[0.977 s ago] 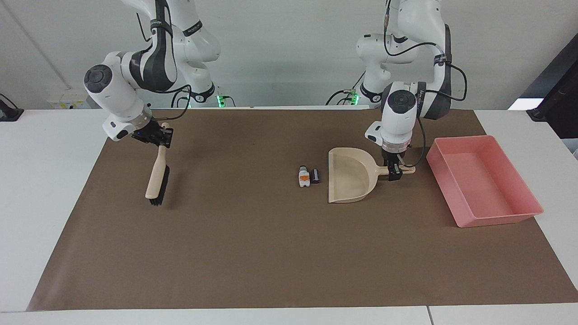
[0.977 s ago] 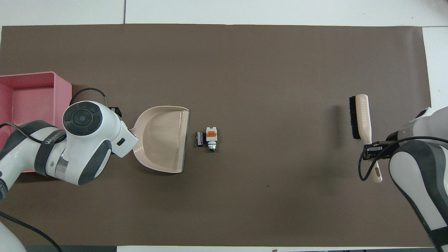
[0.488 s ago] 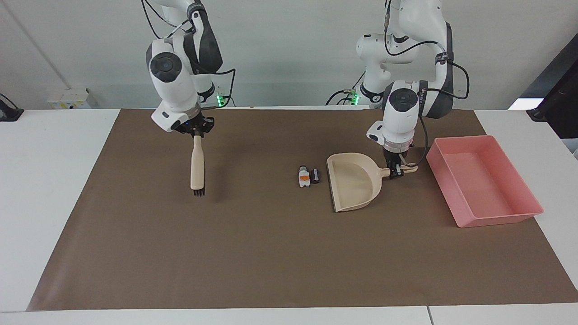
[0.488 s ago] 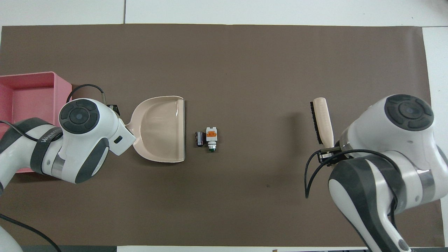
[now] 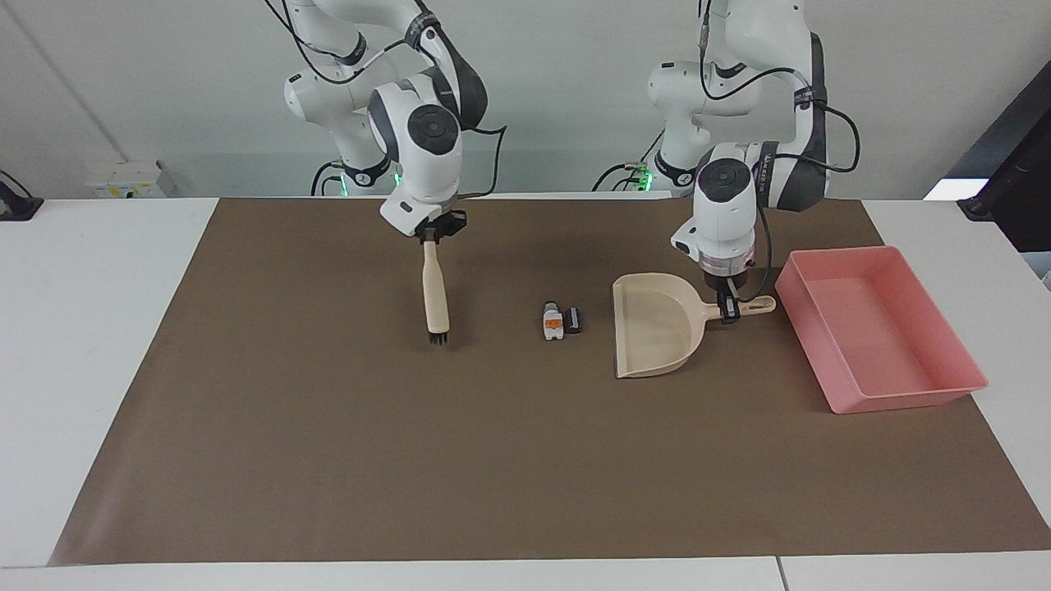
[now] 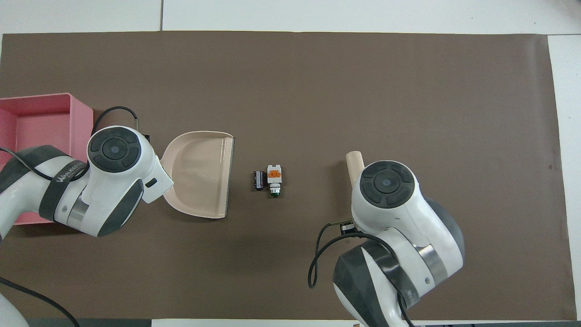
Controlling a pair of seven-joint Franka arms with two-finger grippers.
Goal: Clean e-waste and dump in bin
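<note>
Left end effector [image 5: 727,310] clamps dustpan [image 5: 654,327]; right [image 5: 430,235] brush [image 5: 434,291].

Pink bin [image 5: 944,394] (beige dustpan [image 5: 653,332]).

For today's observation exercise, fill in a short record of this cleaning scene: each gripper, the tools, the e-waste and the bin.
right gripper: shut on the brush handle, bristles hanging down over the mat
left gripper: shut on the dustpan handle
e-waste: two bits side by side on the mat, between brush and dustpan mouth, not yet swept
bin: pink tray at the left arm's end of the table, nothing in it
</note>
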